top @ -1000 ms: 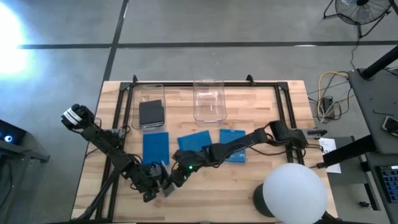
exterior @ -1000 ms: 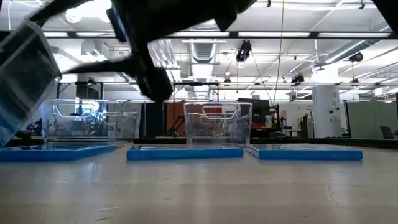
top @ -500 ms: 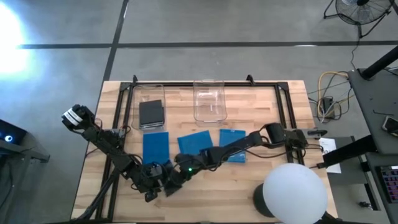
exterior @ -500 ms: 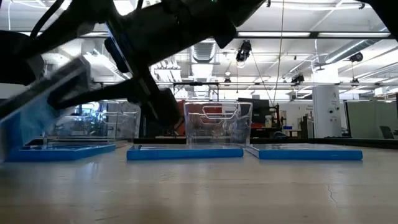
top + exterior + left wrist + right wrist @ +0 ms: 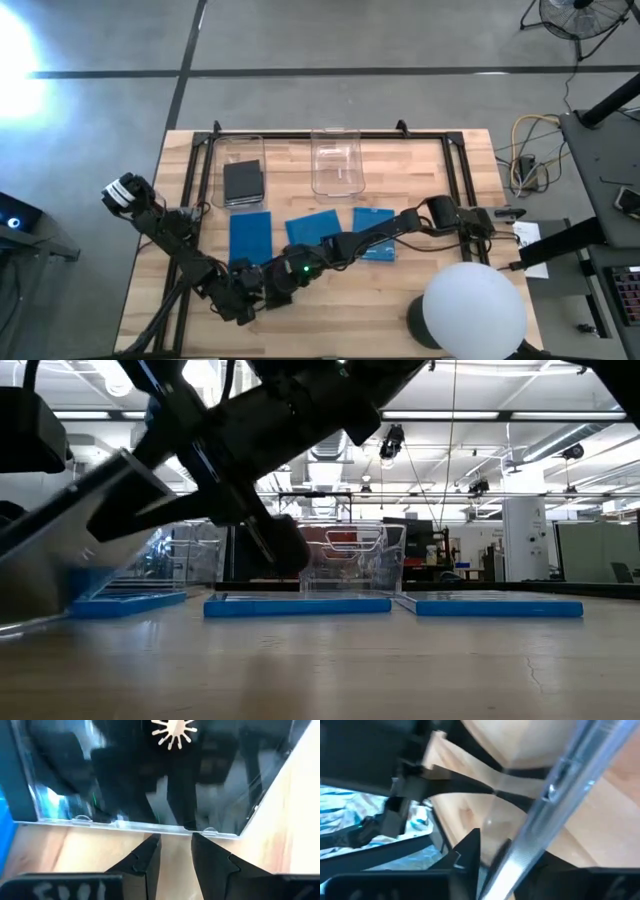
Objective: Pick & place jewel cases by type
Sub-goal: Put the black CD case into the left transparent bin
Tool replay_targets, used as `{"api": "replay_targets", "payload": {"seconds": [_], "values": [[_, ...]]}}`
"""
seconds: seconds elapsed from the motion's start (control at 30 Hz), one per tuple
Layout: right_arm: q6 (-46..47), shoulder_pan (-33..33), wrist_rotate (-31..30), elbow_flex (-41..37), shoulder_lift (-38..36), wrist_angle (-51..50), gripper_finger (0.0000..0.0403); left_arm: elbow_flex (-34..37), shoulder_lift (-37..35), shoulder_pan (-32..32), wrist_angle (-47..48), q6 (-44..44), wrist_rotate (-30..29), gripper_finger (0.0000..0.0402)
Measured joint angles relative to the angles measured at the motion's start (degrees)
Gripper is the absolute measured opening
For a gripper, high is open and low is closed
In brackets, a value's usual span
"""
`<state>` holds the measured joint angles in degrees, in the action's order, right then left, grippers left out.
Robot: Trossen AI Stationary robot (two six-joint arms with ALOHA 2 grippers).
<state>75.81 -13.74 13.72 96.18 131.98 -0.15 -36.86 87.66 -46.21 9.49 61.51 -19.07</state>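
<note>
A dark translucent jewel case (image 5: pixel 90 530) leans steeply near the table's front left, seen face-on in the left wrist view (image 5: pixel 150 780). My right gripper (image 5: pixel 272 288) is shut on it. My left gripper (image 5: pixel 238 300) is open by a narrow gap, and its fingertips (image 5: pixel 175 840) stand just short of the case's clear edge; I cannot tell whether they touch it. Three blue jewel cases (image 5: pixel 250 237) (image 5: pixel 315 228) (image 5: pixel 373 232) lie flat in a row at mid-table. More dark cases (image 5: pixel 243 183) lie in the left clear bin. My right gripper has the dark case's clear rim (image 5: pixel 540 815) between its fingers. One finger (image 5: pixel 467 852) shows on one face and the other is hidden behind the case. The case is tilted, its lower edge (image 5: pixel 30 622) down at the table.
A second clear bin (image 5: pixel 335 165) stands at the far middle. A black frame (image 5: pixel 330 135) runs along the far edge and both sides. A big white ball-shaped thing (image 5: pixel 475 305) covers the near right corner. Bare wood lies at the near middle.
My right gripper has come down a little, close to my left gripper and the dark case. The case has tipped from nearly upright to a flatter lean, and its lower edge has come down to the table.
</note>
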Motion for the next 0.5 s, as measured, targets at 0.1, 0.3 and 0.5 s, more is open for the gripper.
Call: {"api": "replay_targets", "payload": {"seconds": [0.1,0.3,0.5], "values": [[0.8,0.1,0.1,0.0,0.0,-1.8,0.0048,-1.2,0.0,-0.8,4.8,0.1,-1.2,0.0094],[2.0,-0.1,1.6,0.0,-0.2,-1.9,0.0035,-4.8,-0.2,-2.6,12.5,3.1,-4.2,0.0094],[0.2,-0.1,1.6,0.0,-2.8,-2.5,0.0035,-10.4,-1.2,-5.5,20.7,5.6,-5.2,0.0094]]}}
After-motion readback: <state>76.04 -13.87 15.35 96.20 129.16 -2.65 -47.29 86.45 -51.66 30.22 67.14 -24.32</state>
